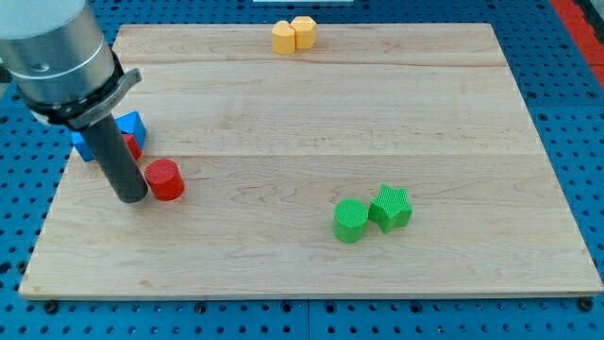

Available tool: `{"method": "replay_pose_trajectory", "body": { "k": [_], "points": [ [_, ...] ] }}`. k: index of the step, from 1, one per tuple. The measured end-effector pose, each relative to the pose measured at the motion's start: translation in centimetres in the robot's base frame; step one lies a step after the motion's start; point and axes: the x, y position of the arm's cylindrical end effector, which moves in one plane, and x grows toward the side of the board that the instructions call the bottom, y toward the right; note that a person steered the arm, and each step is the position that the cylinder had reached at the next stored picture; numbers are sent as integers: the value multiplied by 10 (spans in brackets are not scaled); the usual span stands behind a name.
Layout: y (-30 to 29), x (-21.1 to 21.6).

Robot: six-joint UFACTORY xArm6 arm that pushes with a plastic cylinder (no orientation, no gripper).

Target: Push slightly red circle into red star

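1. Rod's tip (132, 199) sits on the wooden board (311, 113), near-left area, touching or just beside the red circle (164, 179) on its left.
2. No gripper on this arm, so no open/closed state to tell.
3. Red star (132, 145) mostly hidden behind rod; shape can't be confirmed. Blue blocks (130, 124) next to it.
4. Green cylinder (351, 221) touching green star (391, 208), near-right.
5. Two yellow blocks (293, 35) together at far edge.
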Motion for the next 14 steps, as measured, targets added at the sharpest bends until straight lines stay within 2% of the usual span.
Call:
{"method": "replay_pose_trajectory", "body": {
  "k": [1, 2, 3, 4, 5, 6, 7, 8, 9, 10, 11, 12, 13, 14],
  "points": [
    [18, 12],
    [67, -1],
    [26, -33],
    [79, -7],
    [51, 13],
    [20, 12],
    [16, -17],
    [20, -6],
    [-9, -3],
    [-29, -29],
    [-9, -43],
    [-8, -26],
    [42, -24],
    [107, -64]
  ]
}}
